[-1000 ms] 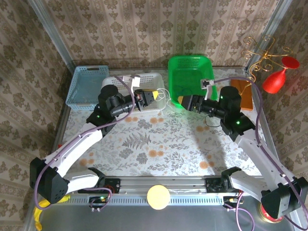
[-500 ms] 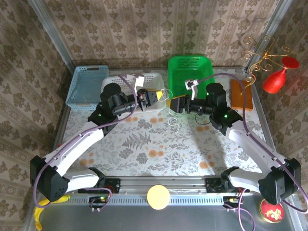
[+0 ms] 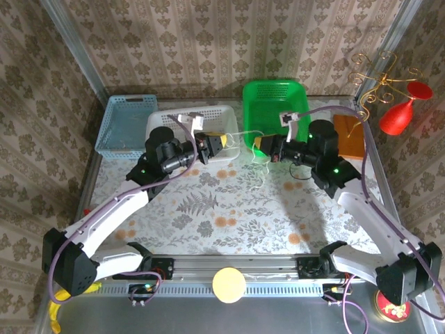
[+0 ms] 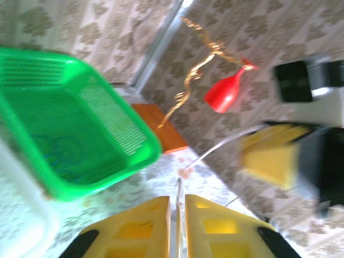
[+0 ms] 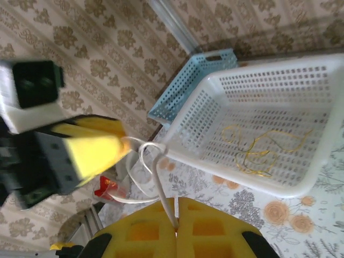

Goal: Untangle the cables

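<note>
Both arms meet above the far middle of the table, and the job looks to be in its pulling-apart step: a pale cord is strung in the air between the two grippers, with a slack tail dangling toward the flowered cloth. The right gripper has its yellow jaws pressed together on that cord. The left gripper has its jaws a narrow slit apart with the cord running through the slit, and I cannot tell whether it is pinching the cord or just letting it pass. A yellowish cord lies loose in the white basket, apart from the pale one, so that strand seems to be freed. A thin dark loop on the cloth under the right arm may be another cable, though it is too small to be sure. The next move, I would say, calls for one firm grip and a slow pull to one side, keeping the dangling tail clear of the green basket so it does not catch on the rim. I can read no brand, label or writing anywhere.
</note>
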